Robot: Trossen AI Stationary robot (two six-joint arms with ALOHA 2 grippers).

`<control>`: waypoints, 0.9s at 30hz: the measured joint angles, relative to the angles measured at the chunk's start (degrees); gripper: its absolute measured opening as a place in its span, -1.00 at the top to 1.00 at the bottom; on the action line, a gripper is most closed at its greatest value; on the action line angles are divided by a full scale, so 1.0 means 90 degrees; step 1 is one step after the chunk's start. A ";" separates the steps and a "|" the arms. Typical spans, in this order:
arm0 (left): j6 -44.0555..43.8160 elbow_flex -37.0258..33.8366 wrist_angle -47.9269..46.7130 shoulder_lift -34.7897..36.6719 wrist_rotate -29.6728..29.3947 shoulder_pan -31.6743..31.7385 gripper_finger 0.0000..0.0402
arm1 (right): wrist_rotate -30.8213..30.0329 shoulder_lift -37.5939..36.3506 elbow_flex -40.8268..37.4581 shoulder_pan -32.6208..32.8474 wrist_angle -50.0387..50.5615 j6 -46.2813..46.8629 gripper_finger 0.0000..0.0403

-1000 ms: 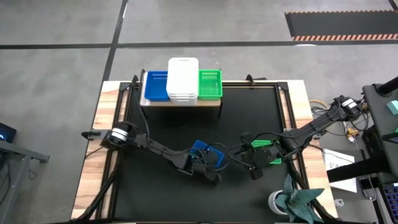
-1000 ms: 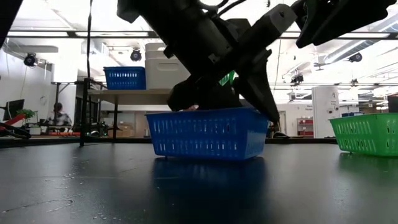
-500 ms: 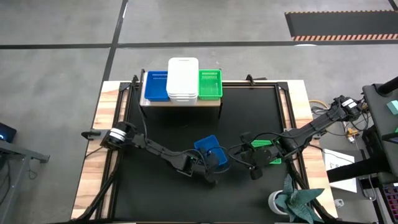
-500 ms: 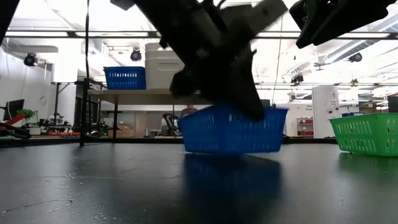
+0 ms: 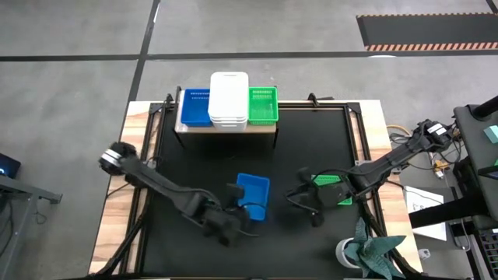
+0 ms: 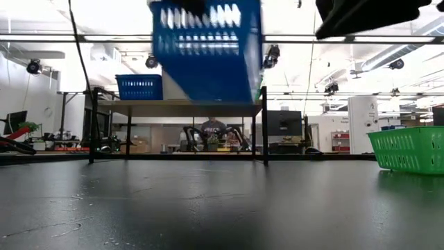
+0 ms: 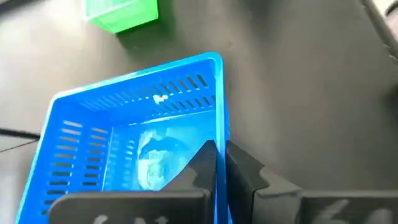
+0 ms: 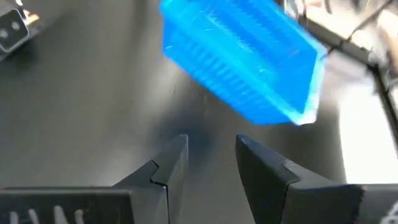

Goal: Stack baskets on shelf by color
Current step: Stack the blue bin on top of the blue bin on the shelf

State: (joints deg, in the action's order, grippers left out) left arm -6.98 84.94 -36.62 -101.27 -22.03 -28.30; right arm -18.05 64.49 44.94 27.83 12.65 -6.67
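A blue basket (image 5: 250, 193) hangs above the table's middle, and my left gripper (image 5: 236, 215) is shut on it. In the low view this basket (image 6: 207, 48) is high over the tabletop. A green basket (image 5: 331, 190) sits flat on the table to the right. My right gripper (image 5: 305, 204) stands open just left of it, with nothing between its fingers (image 8: 168, 168). The shelf (image 5: 226, 124) at the far edge carries a blue basket (image 5: 194, 107), a white stack (image 5: 229, 99) and a green basket (image 5: 263, 105). My left gripper pinches one side wall of the blue basket (image 7: 217, 134) at its rim, one finger (image 7: 202, 165) inside the basket and the other outside. The fingers come from the table's near-left side. The basket is lifted clear of the table, its open side up.
A white cup with a teal cloth (image 5: 366, 249) stands at the near right corner. Cables and a grey stand (image 5: 475, 155) lie beyond the right edge. Bare black tabletop (image 5: 210, 155) lies between the shelf and the arms.
My left gripper has shut on the blue basket's wall and gone up and a little toward the near-left. The basket first slid and turned on the table, then came up clear of it. My right gripper has kept still.
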 joint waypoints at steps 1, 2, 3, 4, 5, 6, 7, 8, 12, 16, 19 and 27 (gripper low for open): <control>0.0021 -0.0002 -0.0191 0.0187 -0.0049 -0.0051 1.00 | 0.0000 -0.0006 -0.0070 -0.0001 -0.0257 -0.0182 0.37; 0.0029 -0.0002 -0.0344 0.0382 -0.0125 -0.0100 1.00 | 0.0004 -0.0020 -0.0122 -0.0016 -0.0491 -0.0383 0.37; 0.0026 -0.0002 -0.0511 0.0564 -0.0212 -0.0142 1.00 | 0.0017 -0.0027 -0.0162 -0.0041 -0.0683 -0.0569 0.37; 0.0026 -0.0010 -0.0696 0.0756 -0.0302 -0.0177 1.00 | 0.0052 -0.0036 -0.0195 -0.0068 -0.0936 -0.0735 0.37; 0.0029 -0.0025 -0.0832 0.0934 -0.0380 -0.0203 1.00 | 0.0081 -0.0053 -0.0215 -0.0111 -0.1159 -0.0908 0.37; 0.0040 -0.0033 -0.0945 0.1105 -0.0456 -0.0215 1.00 | 0.0174 -0.0078 -0.0244 -0.0172 -0.1328 -0.1065 0.37; 0.0040 -0.0056 -0.1032 0.1274 -0.0497 -0.0224 1.00 | 0.0291 -0.0089 -0.0275 -0.0253 -0.1488 -0.1207 0.37; 0.0044 -0.0093 -0.1121 0.1432 -0.0525 -0.0226 1.00 | 0.0487 -0.0107 -0.0297 -0.0362 -0.1688 -0.1312 0.37; 0.0315 -0.0237 -0.1242 0.1911 -0.0594 -0.0226 1.00 | 0.1256 -0.0243 -0.0422 -0.0875 -0.2014 -0.1546 0.37; 0.0598 -0.0320 -0.1325 0.2214 -0.0613 -0.0223 1.00 | 0.1672 -0.0570 -0.0608 -0.1311 -0.2028 -0.1499 0.37; 0.0607 -0.0323 -0.1732 0.2380 -0.0618 -0.0218 1.00 | 0.1709 -0.0865 -0.0786 -0.1452 -0.2014 -0.1426 0.37; 0.0658 -0.0325 -0.3068 0.3036 -0.1030 -0.0141 1.00 | 0.1676 -0.1451 -0.1167 -0.1513 -0.2014 -0.1364 0.37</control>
State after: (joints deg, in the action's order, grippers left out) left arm -1.06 82.02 -64.22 -73.95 -31.31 -29.56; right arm -2.97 51.43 34.43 14.22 -5.48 -18.94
